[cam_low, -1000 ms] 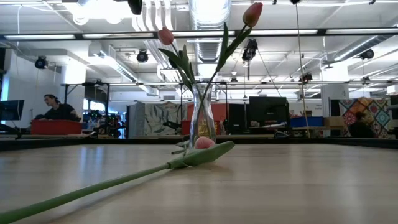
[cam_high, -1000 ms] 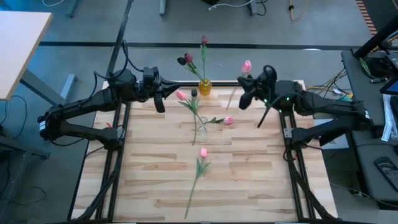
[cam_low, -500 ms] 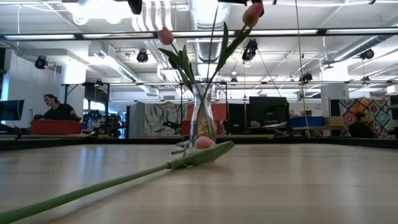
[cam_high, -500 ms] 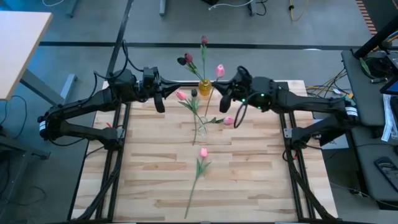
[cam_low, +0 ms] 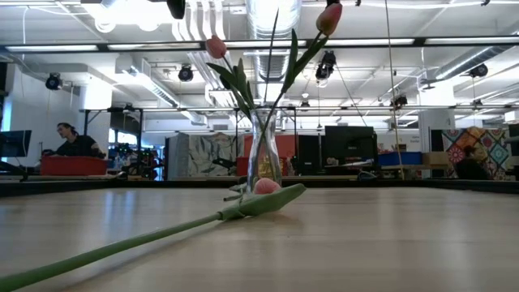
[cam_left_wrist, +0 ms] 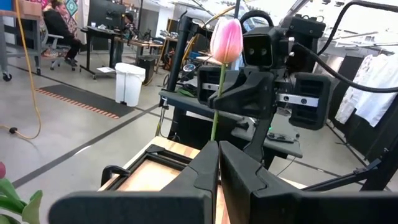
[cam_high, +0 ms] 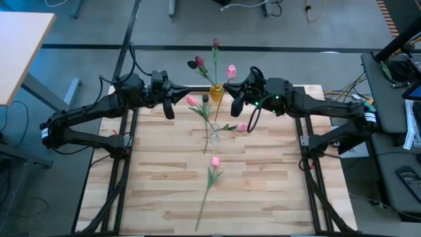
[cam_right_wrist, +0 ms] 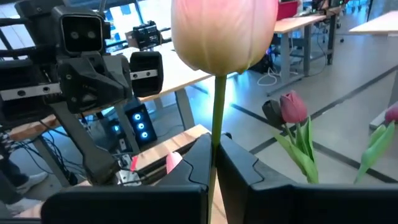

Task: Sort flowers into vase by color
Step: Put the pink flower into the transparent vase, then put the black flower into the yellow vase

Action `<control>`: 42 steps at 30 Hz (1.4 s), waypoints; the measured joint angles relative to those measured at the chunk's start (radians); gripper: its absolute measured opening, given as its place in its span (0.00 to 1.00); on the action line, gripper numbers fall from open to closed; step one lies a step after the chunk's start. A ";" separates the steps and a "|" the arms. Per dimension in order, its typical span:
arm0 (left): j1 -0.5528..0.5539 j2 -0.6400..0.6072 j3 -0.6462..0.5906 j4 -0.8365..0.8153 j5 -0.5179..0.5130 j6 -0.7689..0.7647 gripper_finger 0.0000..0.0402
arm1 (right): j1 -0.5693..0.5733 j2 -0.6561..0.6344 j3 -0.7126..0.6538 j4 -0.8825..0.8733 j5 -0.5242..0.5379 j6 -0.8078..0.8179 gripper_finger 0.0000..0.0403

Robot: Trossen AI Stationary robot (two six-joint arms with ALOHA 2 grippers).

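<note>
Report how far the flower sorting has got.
Done: maroon tulips stand in the yellow vase, and two pink tulips in the glass vase. In hand: the right hand grips a third pink tulip by its stem, beside the yellow vase. Left: placing it, then the fourth pink tulip lying on the table. The left hand waits at the far edge.

The pink tulip [cam_right_wrist: 222,34] stem's lower part shows below the right hand
</note>
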 joint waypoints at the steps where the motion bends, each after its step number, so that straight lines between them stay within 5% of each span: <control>1: 0.000 0.000 0.000 0.000 0.000 0.000 0.00 | 0.000 0.001 0.000 -0.004 0.000 0.011 0.03; 24: 0.006 0.008 0.000 -0.003 -0.002 0.029 0.00 | 0.000 0.149 -0.001 -0.059 -0.073 0.067 0.04; 42: 0.006 0.013 0.000 -0.003 -0.001 0.023 0.00 | -0.009 0.149 0.140 -0.297 -0.131 0.097 0.32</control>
